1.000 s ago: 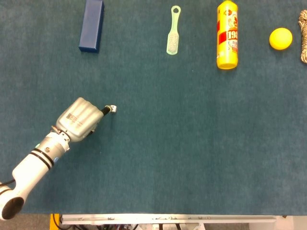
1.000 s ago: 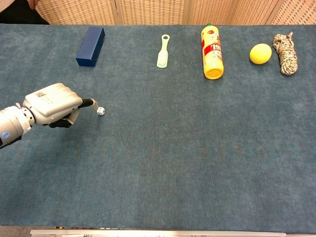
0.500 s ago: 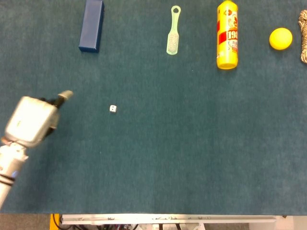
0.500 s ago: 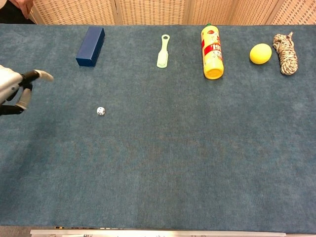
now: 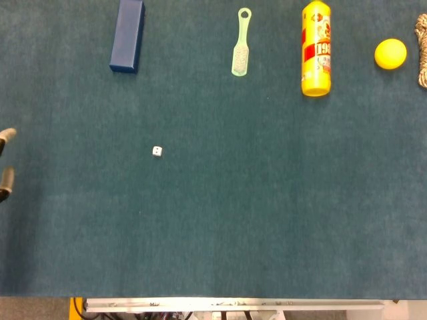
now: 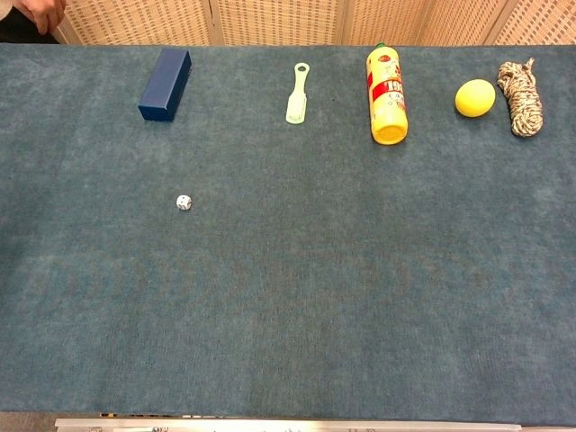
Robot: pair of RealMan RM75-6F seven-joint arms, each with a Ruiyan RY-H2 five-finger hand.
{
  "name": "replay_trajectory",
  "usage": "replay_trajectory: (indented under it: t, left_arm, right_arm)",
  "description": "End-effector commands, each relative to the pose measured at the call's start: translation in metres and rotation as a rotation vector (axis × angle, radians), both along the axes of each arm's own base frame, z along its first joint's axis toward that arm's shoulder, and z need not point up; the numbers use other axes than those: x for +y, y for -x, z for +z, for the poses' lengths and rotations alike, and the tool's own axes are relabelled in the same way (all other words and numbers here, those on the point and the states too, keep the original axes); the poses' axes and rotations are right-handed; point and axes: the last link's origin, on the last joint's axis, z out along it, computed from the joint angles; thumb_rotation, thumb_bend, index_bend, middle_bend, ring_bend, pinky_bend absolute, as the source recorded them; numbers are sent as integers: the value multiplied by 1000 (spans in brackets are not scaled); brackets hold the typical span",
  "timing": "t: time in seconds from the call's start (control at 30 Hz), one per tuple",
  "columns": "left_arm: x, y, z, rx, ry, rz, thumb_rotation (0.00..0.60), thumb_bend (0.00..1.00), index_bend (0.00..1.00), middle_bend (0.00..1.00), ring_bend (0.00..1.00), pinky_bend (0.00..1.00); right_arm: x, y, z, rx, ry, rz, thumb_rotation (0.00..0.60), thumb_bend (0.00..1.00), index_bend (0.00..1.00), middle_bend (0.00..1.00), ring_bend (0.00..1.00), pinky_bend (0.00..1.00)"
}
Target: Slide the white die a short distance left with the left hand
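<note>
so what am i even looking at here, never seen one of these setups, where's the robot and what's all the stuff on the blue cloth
These are two pictures of one table, taken at the same moment by the robot's own cameras: one on its head looking straight down, one on its chest looking across. The robot has two arms ending in fingered hands. Only the fingertips of its left hand peek in at the left edge of the head view; the right hand is out of both pictures.

On the teal felt table cover sits a small white die, alone, with nothing touching it. Along the far edge lie a dark blue rectangular box, a pale green plastic brush, a yellow bottle with a red label on its side, a yellow ball and a coil of rope. Nothing visible is being held.
</note>
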Motion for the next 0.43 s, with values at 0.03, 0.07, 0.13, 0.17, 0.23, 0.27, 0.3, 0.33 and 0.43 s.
replay_trajectory:
  t: [0.03,0.07,0.13,0.17,0.23,0.27,0.3,0.33,0.43]
  left_arm:
    - [-1,3,4,5,7,-9,600,445,251,334,337,480]
    - [-1,4,4,-1,17,-8,600,445,253,335,338,480]
    - [-1,4,4,-13,30,-4,600,445,257,338,338,480]
    - [-1,5,4,-16,36,-1,600,445,258,339,339,480]
    - [1,7,4,-27,44,8,600,445,259,344,342,480]
    - [2,8,4,-33,45,13,600,445,260,346,343,480]
    - [3,8,4,-36,48,15,600,445,261,348,344,480]
    - [3,9,4,-36,51,17,600,446,261,349,345,480]
    - [4,11,3,-38,60,26,600,445,266,357,349,480]
  right_arm:
    - [2,-3,-1,6,6,22,600,907,623,558,360,461]
    - [2,-3,-2,5,9,31,600,906,623,558,360,462]
    - [1,-4,-5,6,10,40,600,906,623,558,360,464]
    - [0,-5,-6,13,10,42,600,906,623,558,360,462]
    - [-3,-6,-13,39,18,47,600,906,623,543,347,440]
    - [-5,-7,-17,49,28,49,600,905,623,535,340,427]
    - [-7,-9,-21,58,32,51,600,905,623,520,327,403]
    - [-8,-9,-25,67,32,54,600,904,623,511,319,389]
    - [-10,-13,-39,93,16,69,600,903,623,469,288,345]
